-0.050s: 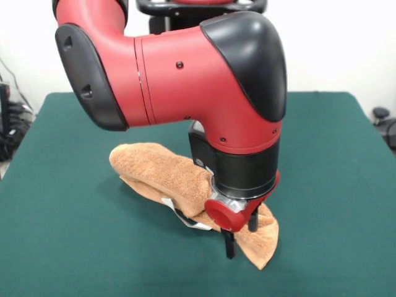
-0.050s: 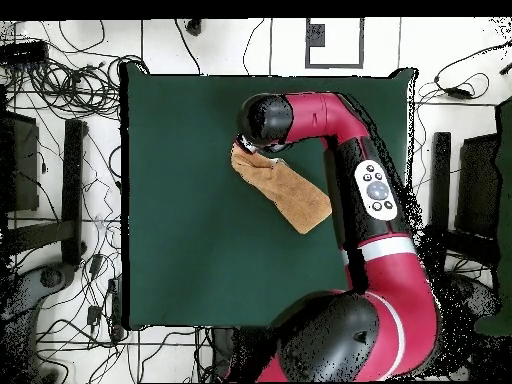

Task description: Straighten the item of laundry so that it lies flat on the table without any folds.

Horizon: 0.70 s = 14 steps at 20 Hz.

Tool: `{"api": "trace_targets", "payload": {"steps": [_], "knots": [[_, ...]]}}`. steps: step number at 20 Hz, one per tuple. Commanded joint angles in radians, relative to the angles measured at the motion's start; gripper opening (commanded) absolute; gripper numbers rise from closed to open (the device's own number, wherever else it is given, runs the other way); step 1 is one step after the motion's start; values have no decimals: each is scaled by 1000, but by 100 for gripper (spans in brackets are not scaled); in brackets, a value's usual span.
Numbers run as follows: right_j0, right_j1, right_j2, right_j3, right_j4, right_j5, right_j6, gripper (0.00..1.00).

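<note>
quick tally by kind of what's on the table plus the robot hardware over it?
Towels: 1, orange-tan towel, bunched and folded over itself
Tables: 1, green table
Robot arms: 1, red and black arm
Grippers: 1, gripper down at the towel's near end
Total: 4

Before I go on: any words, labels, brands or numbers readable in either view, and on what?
None can be read.
The towel has a small white tag: no print can be made out on it.
The arm's button panel: markings too small to read.
</note>
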Motion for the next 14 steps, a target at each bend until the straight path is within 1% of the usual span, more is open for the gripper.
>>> {"api": "trace_targets", "payload": {"steps": [1,3,5,8,14], "knots": [[15,90,-52,78,-59,-34,-131,100],[21,102,-59,69,-65,-17,-144,100],[27,101,-72,74,-72,-20,-128,100],[28,103,-83,92,-78,-31,-124,100],[46,100,-111,134,-78,-37,-81,100]]}}
